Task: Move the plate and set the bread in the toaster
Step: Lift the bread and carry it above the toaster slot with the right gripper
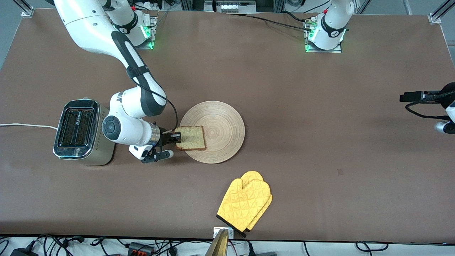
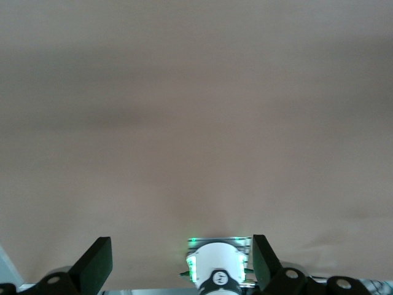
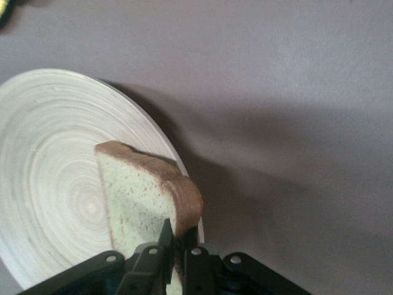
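On the brown table [image 1: 284, 106], your right gripper [image 1: 176, 136] was clamped on the bread [image 1: 192, 138] over the plate [image 1: 224, 117]; lifting straight before swinging to the toaster [image 1: 76, 128] looked wisest, while the left gripper [image 2: 178, 261] waited, fingers apart.

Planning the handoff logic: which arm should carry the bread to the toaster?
Right. The right hand is shut on the bread over the plate, beside the toaster. The left hand waits open at the table's edge.
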Robot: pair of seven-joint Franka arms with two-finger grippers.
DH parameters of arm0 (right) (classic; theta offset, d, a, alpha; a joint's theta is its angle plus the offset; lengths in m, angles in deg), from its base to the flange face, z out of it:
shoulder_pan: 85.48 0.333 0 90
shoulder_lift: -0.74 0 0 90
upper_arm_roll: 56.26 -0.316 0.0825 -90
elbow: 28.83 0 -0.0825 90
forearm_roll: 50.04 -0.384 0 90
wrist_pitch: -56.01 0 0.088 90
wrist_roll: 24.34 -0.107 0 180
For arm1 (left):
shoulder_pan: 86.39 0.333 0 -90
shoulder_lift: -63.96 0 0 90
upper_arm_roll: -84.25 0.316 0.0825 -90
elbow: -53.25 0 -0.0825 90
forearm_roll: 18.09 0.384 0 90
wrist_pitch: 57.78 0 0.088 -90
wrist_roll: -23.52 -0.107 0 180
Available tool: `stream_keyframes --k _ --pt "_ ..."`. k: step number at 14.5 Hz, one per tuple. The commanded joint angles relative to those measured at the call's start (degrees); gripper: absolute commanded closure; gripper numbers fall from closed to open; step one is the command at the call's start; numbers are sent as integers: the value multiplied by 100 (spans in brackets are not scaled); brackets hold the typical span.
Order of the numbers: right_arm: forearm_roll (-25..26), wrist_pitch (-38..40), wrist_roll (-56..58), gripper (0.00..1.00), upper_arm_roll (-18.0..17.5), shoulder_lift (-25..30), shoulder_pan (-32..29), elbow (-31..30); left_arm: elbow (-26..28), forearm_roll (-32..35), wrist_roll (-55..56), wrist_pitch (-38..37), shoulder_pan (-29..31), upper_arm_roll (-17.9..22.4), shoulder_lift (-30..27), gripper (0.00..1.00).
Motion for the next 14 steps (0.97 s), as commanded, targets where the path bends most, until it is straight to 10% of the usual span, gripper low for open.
stream_keyframes --k 1,5,10,14 --pt "14 379 -30 100 142 556 -12 -59 107 216 182 87 -90 -63 -78 0" --pt "1058 1510 -13 100 756 988 -20 422 684 260 604 708 -143 -626 -762 0" --pt "2095 3339 4 100 1424 1024 -12 1293 3143 -21 796 2114 -46 -635 -2474 0" --pt "3247 4334 22 100 1514 1015 -29 1637 3438 -435 1079 2460 -151 -336 -2697 0"
